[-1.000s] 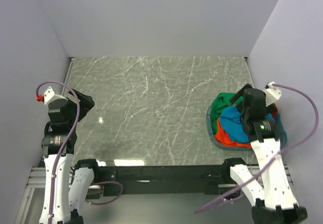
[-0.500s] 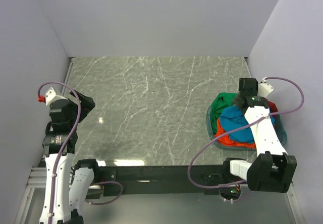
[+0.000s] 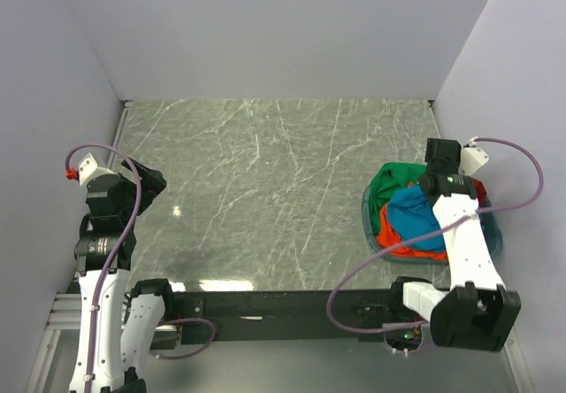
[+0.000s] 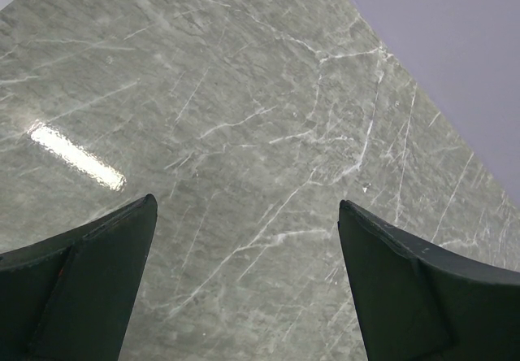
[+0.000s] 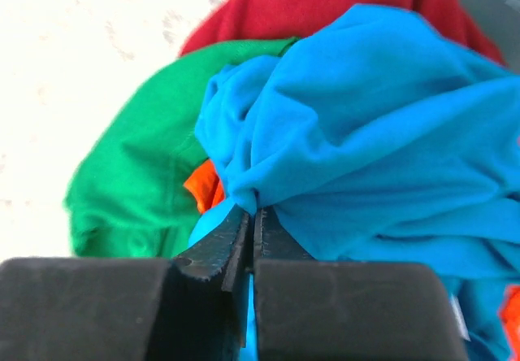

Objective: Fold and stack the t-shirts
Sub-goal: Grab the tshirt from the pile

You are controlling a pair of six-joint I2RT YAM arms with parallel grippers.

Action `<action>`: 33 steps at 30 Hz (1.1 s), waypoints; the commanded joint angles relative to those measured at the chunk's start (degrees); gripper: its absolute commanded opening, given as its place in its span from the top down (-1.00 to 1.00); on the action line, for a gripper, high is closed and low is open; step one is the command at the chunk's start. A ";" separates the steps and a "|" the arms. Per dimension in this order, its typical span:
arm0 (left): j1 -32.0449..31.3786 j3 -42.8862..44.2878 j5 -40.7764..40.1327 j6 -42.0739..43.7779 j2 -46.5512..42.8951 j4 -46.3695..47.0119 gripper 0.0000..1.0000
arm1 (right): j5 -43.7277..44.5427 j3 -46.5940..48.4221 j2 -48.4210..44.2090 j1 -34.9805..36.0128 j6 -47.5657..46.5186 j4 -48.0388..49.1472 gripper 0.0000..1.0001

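Crumpled t-shirts fill a basket (image 3: pixel 369 225) at the table's right side. A blue t-shirt (image 3: pixel 416 216) (image 5: pixel 382 133) lies on top, over a green one (image 3: pixel 387 185) (image 5: pixel 134 182), an orange-red one (image 3: pixel 393 238) (image 5: pixel 205 186) and a dark red one (image 5: pixel 325 7). My right gripper (image 3: pixel 433 185) (image 5: pixel 253 213) reaches down into the pile and is shut on a pinched fold of the blue t-shirt. Far off at the table's left, my left gripper (image 3: pixel 150 185) (image 4: pixel 248 206) hangs open above bare marble with nothing between its fingers.
The grey marble table (image 3: pixel 274 189) is boxed in by pale walls on three sides. A violet cable (image 3: pixel 522 189) loops from the right wrist toward the right wall. Both arm bases sit on the dark rail (image 3: pixel 283 304) at the near edge.
The right arm came down onto the pile, and its jaws went from open to shut on the blue t-shirt. The left arm stayed still.
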 commanded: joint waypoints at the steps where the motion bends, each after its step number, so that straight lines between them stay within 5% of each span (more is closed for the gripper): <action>1: 0.37 -0.04 -0.21 0.39 -0.95 1.02 -0.99 | 0.41 3.13 -6.62 -0.27 -1.89 -0.39 1.00; 12: 0.28 -0.31 0.93 0.74 -1.47 1.64 -0.99 | -6.45 11.74 -17.52 -0.27 -7.96 -0.40 0.98; 22: 0.28 -0.48 1.11 0.83 -1.30 1.72 -0.99 | -18.57 26.85 -17.98 -0.27 -11.48 1.10 1.00; 28: 0.28 -0.48 1.02 0.74 -0.77 1.55 -0.99 | -36.23 31.00 -13.49 0.34 -10.78 5.31 1.00; 30: 0.28 -0.48 0.93 0.74 -0.77 1.55 -0.99 | -40.45 31.17 -11.91 2.88 -9.99 8.38 1.00; 33: 0.28 -0.57 1.11 0.83 -0.16 1.55 -0.99 | -35.49 34.06 -8.75 12.68 -11.47 9.62 1.00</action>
